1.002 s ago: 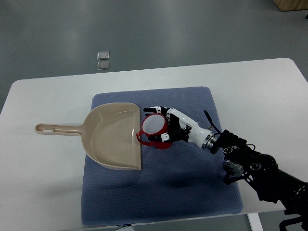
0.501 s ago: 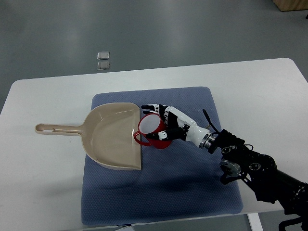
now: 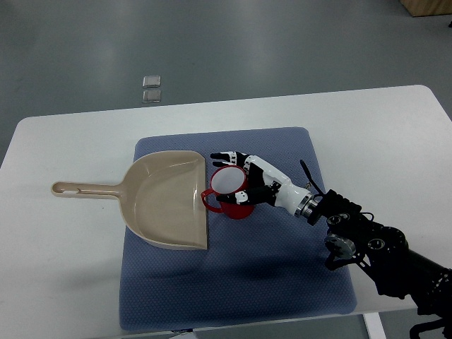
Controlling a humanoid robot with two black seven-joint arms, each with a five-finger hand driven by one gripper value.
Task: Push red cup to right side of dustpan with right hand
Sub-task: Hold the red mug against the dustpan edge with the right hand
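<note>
Grey floor; white table [image 3: 63,247], blue mat [image 3: 282,275], dustpan [image 3: 166,201], red cup [image 3: 229,189].

You see the right hand [image 3: 244,178] built with white shell panels over black jointed fingers [image 3: 227,157]. A silver metal ring [image 3: 306,206] forms the wrist. Behind it, the forearm [image 3: 385,258] is black, with round joint housings and thin black cables.

This looks like a lab or test room. A plain white worktop [image 3: 395,134] stands on a bare grey floor [image 3: 212,42], with a blue mat [image 3: 282,282] laid across its front edge.
</note>
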